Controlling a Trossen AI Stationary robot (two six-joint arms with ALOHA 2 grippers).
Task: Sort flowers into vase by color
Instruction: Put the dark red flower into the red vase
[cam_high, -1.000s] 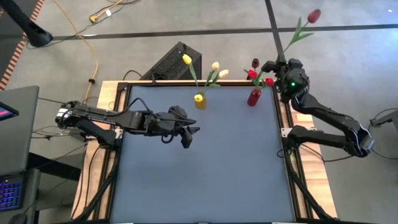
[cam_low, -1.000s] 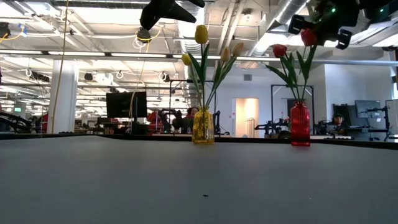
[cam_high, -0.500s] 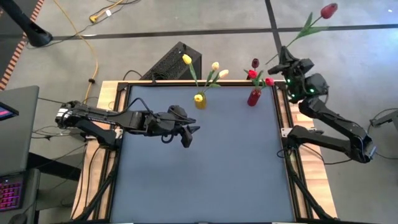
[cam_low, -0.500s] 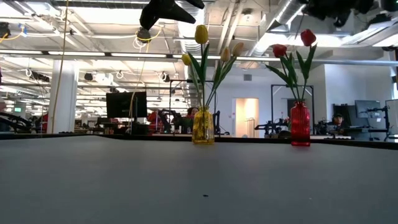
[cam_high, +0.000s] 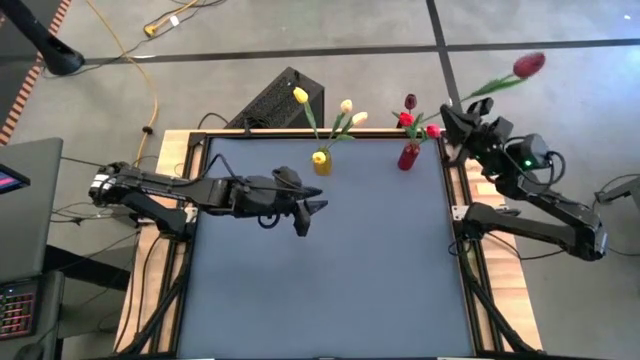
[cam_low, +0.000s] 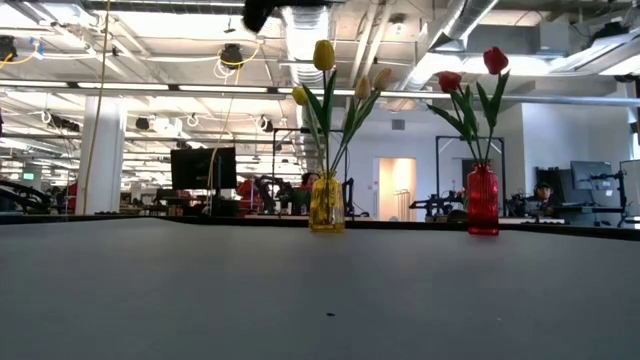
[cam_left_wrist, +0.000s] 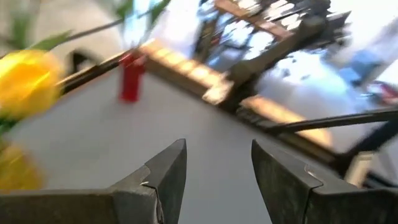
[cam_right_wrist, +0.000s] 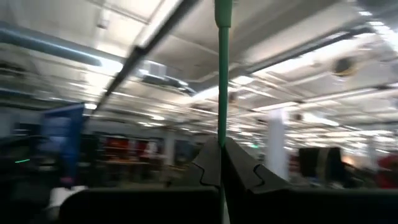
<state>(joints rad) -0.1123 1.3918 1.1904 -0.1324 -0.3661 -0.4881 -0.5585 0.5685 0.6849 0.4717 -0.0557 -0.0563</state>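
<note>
In the right hand (cam_high: 452, 108), red tulip (cam_high: 528, 65)

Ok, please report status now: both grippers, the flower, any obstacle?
Right gripper shut on red tulip, beyond table's far right corner. Left gripper open, empty, over table. Red vase close by; nothing blocking.

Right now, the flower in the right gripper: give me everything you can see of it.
An artificial red tulip with a thin green stem and leaf, plastic-looking. The right gripper, shut on the lower stem, holds it in the air past the table's far right corner, head angled out over the floor. Only the fingers touch it. It is clear of the red vase.
</note>
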